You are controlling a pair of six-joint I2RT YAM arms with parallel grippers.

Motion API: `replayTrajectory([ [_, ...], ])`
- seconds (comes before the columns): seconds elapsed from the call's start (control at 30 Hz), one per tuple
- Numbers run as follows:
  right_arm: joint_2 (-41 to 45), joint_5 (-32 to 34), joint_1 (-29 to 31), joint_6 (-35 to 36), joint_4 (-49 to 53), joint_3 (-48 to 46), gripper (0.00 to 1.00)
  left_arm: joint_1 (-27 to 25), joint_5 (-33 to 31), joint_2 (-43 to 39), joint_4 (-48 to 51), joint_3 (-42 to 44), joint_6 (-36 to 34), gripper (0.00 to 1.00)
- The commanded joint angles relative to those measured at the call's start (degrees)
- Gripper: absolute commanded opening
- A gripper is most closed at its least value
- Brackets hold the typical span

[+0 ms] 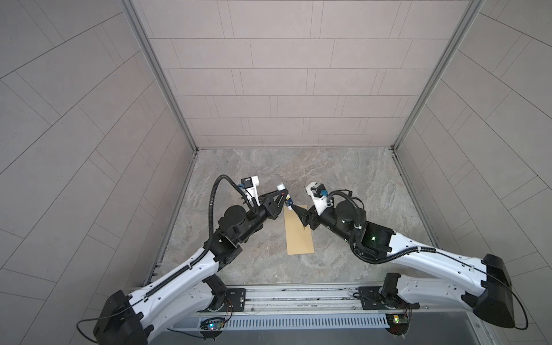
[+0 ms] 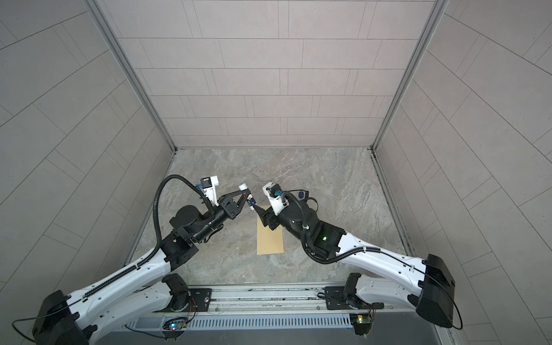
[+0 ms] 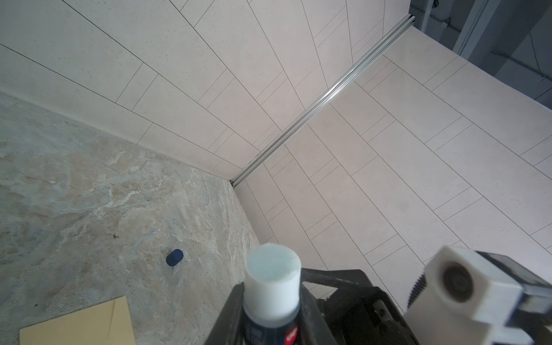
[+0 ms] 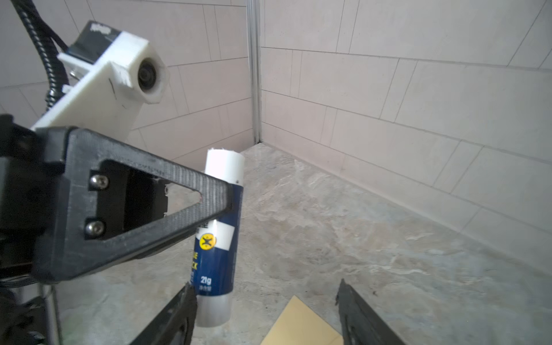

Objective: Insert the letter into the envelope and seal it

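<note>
Mustard-tan paper is what shows on the stone-look table (image 1: 358, 179): the envelope (image 1: 299, 236) lies flat there between the two arms, with the right arm over its far end. The letter is not in sight in any view; my guess is that it is already inside, but I cannot be sure. I cannot tell if the flap is stuck down; I think the gluing and pressing are not done yet.

The left gripper (image 1: 282, 197) is clamped on a glue stick (image 4: 216, 254), up off the table, with the white glue end bare; a small dark blue cap (image 3: 174, 257) lies alone on the table. The right gripper (image 4: 265, 298) has its jaws wide apart and holds nothing; one finger is right next to the clear bottom of the glue stick, maybe touching it, and the envelope's corner shows under the gap.
</note>
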State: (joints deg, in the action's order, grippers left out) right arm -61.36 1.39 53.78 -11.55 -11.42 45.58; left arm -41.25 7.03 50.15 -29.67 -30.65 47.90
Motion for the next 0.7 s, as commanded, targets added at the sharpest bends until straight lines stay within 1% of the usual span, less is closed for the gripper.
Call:
replayTrajectory([
  [0.0,0.6,-23.2,-3.4,-9.8,-2.6,-1.2,0.76,0.3,2.1,-1.2,-2.2,-1.0,-1.3,0.00],
  [0.1,-1.0,-29.3,-5.9,-12.6,-3.4,-1.0,0.73,0.3,2.7,-1.0,-3.3,-1.0,-0.7,0.00],
  [0.23,-2.9,-31.7,-6.7,-14.9,-6.1,-1.3,0.66,0.4,3.2,-0.6,-4.3,-0.8,-0.2,0.00],
  [0.4,-4.8,-31.6,-6.8,-16.3,-8.4,-1.1,0.56,0.4,3.0,-0.5,-4.8,-0.4,0.3,0.00],
  [0.53,-5.2,-30.7,-6.8,-16.7,-9.1,-1.0,0.46,0.4,2.9,-0.5,-5.0,-0.1,0.4,0.00],
  [0.67,-5.3,-29.6,-6.8,-16.9,-9.6,-0.9,0.40,0.3,3.1,-0.3,-5.1,0.0,0.5,0.00],
])
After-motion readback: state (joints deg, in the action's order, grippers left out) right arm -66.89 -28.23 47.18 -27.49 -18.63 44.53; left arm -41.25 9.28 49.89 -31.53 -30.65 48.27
